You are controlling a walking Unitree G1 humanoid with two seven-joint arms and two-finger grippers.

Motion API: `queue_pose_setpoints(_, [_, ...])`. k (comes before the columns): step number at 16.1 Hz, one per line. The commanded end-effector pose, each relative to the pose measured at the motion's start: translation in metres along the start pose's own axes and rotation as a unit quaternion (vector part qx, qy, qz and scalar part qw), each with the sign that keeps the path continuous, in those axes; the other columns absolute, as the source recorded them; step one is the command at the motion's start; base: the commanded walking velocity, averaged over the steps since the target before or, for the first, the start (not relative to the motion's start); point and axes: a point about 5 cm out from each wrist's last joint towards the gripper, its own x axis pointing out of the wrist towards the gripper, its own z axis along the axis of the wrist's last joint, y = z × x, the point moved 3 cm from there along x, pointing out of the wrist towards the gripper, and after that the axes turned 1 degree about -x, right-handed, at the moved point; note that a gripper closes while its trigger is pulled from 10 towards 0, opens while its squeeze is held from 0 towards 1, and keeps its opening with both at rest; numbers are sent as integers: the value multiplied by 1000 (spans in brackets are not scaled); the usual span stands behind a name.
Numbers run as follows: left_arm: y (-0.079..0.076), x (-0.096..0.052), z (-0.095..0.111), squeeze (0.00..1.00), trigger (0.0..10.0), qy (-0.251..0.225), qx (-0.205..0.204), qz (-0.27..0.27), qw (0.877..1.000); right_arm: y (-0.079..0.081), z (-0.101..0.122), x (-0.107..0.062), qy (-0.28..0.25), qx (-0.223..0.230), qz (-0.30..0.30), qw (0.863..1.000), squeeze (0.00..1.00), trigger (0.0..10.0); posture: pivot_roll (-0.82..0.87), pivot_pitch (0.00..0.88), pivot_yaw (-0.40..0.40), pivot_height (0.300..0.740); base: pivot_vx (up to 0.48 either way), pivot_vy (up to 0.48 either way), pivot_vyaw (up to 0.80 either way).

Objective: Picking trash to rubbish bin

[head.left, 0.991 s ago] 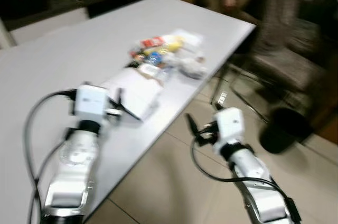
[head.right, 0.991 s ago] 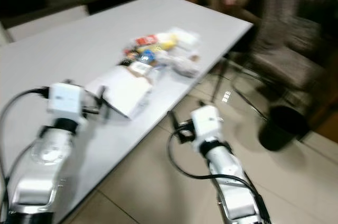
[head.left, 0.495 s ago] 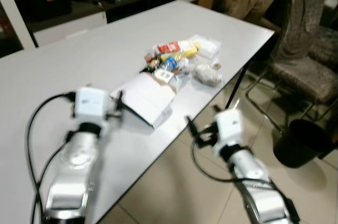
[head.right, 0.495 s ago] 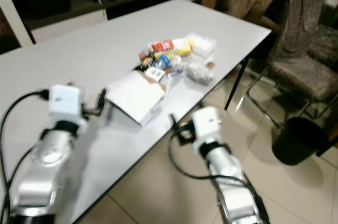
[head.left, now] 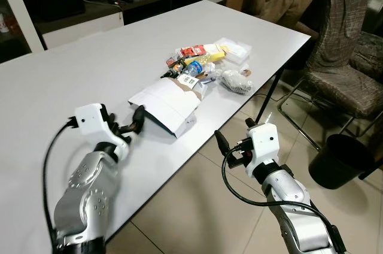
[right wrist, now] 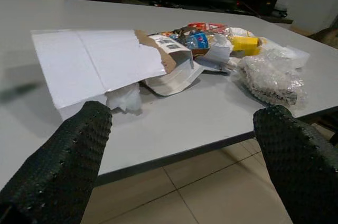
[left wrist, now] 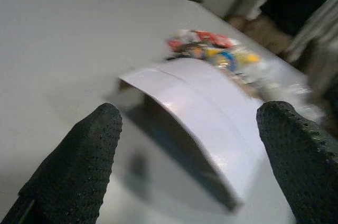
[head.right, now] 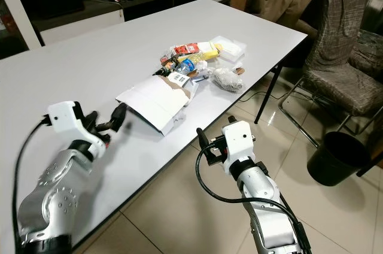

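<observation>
The left hand (head.left: 136,123) is now reaching closer to the white box (head.left: 164,104) on the tabletop (head.left: 72,68), fingers spread, gripping nothing; the right hand (head.right: 203,146) is hovering released off the edge, the black bin (head.left: 342,161) well apart on the floor

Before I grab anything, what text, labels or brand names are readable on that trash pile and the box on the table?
None can be read.
White label on the torn cardboard box: dark print lines, too small to read.
Blue label on the plastic bottle: blurred, unreadable.
Red wrapper and yellow packet: any print too small to tell.
Bubble wrap: no text visible.
</observation>
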Motion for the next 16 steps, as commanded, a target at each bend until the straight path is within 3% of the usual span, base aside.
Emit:
queue_pose_setpoints(1, [-5,5,-6,1000,10000,20,-32,-23,999,-1,0,-1,3,-2,8,1000,0,10000,-56,0,-64,740,0,0,0])
queue_pose_setpoints(2, [-2,12,-13,1000,10000,38,-72,-20,996,4,0,-2,4,1,31,999,0,10000,-59,0,-68,740,0,0,0])
queue_pose_setpoints(5, [7,28,-23,1000,10000,64,-123,-5,990,10,0,-5,10,7,69,998,0,10000,-76,0,-64,740,0,0,0])
queue_pose_setpoints(9, [12,41,-33,1000,10000,87,-123,5,989,8,0,-8,12,0,67,998,0,10000,-97,0,-55,740,0,0,0])
queue_pose_setpoints(10, [13,48,-35,1000,10000,90,-143,8,986,6,0,-9,13,-1,63,998,0,10000,-109,0,-50,740,0,0,0])
queue_pose_setpoints(16, [-6,74,-39,1000,10000,99,-191,-23,976,0,1,-11,16,-5,50,999,0,10000,-135,0,-38,740,0,0,0])
